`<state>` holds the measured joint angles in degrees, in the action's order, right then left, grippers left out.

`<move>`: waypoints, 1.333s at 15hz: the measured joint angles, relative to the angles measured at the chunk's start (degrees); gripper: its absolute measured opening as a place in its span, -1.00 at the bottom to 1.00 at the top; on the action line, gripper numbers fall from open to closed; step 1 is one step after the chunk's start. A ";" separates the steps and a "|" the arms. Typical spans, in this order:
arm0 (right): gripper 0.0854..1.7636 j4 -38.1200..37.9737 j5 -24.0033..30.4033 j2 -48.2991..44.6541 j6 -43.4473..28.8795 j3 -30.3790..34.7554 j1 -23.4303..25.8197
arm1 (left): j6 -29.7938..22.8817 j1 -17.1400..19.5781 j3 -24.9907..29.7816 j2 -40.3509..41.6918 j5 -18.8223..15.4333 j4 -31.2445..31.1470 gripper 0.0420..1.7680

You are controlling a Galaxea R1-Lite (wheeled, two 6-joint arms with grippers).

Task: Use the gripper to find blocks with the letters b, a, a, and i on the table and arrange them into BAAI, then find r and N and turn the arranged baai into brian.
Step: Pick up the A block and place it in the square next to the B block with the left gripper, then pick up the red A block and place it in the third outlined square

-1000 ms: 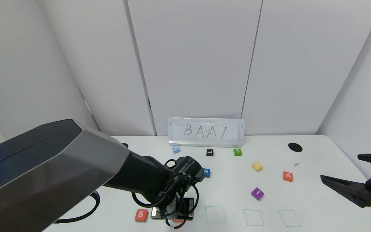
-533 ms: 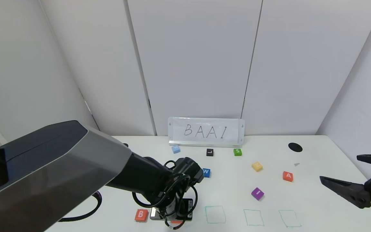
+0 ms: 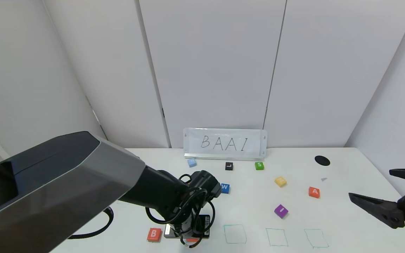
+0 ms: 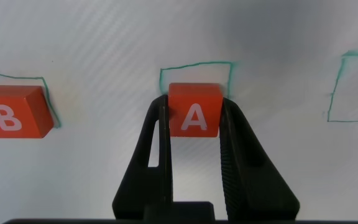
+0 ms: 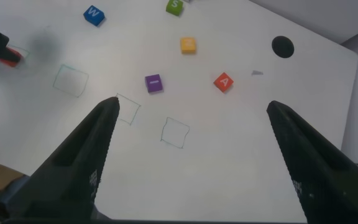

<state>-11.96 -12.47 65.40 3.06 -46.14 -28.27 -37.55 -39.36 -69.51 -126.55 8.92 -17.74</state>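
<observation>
My left gripper [image 4: 193, 104] is shut on an orange-red A block [image 4: 194, 110], held over a teal square [image 4: 196, 65] drawn near the front of the table [image 3: 251, 203]. The B block [image 4: 11, 112] lies in the neighbouring square; the head view shows it [image 3: 154, 234] beside the left gripper [image 3: 188, 239]. A second A block [image 3: 314, 192] and the purple I block [image 3: 281, 211] lie apart on the right half. My right gripper [image 3: 370, 182] hangs open over the table's right edge, holding nothing. The r and N are out of view.
A BAAI sign [image 3: 225, 143] stands at the back. Before it lie light blue [image 3: 192, 162], black L [image 3: 229, 166], green S [image 3: 259, 165], yellow [image 3: 280, 181] and blue W [image 3: 225, 188] blocks. Three bare teal squares [image 3: 277, 237] line the front edge. A black hole [image 3: 322, 160] is back right.
The left arm has edged slightly, with the A block still in its grip. The right arm has barely moved. No block on the table has moved.
</observation>
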 joint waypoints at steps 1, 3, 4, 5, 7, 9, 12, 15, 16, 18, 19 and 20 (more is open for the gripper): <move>0.94 0.00 0.00 0.00 -0.02 0.00 0.00 | 0.02 0.00 0.00 -0.02 -0.01 0.01 -0.47; 0.94 0.00 0.00 0.06 -0.02 0.00 -0.01 | 0.02 0.00 0.00 -0.11 0.00 0.04 -0.47; 0.94 0.00 -0.01 0.06 0.00 0.00 -0.01 | 0.02 0.00 -0.02 -0.21 0.07 0.06 -0.47; 0.94 0.00 -0.01 0.09 -0.02 0.00 -0.01 | 0.05 0.00 -0.09 -0.27 0.10 0.22 -0.47; 0.94 0.02 -0.01 0.09 -0.02 0.02 -0.01 | 0.09 0.00 -0.09 -0.27 0.13 0.69 -0.47; 0.94 0.00 -0.01 0.09 0.00 0.06 -0.01 | 0.13 0.00 -0.09 -0.29 0.13 0.85 -0.37; 0.94 0.00 -0.01 0.09 0.00 0.09 -0.01 | 0.18 0.00 -0.11 -0.27 0.13 0.83 0.07; 0.94 0.00 0.00 0.09 0.00 0.17 -0.11 | 0.22 0.00 -0.09 0.28 0.98 0.52 0.35; 0.94 0.00 -0.01 0.09 -0.02 0.17 -0.11 | 0.20 0.00 -0.09 0.94 1.12 0.26 0.41; 0.94 0.02 0.00 0.09 0.00 0.17 -0.11 | 0.16 -0.07 0.09 3.86 1.01 0.00 0.54; 0.94 0.02 -0.01 0.09 -0.02 0.17 -0.11 | 0.09 -0.11 0.33 5.68 0.62 -0.02 0.58; 0.94 0.02 -0.01 0.09 -0.02 0.17 -0.09 | 0.07 0.01 0.59 7.81 -0.48 -0.02 0.63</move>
<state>-11.93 -12.48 65.49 3.04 -45.97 -28.36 -37.47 -39.35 -68.93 -118.74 8.45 -17.76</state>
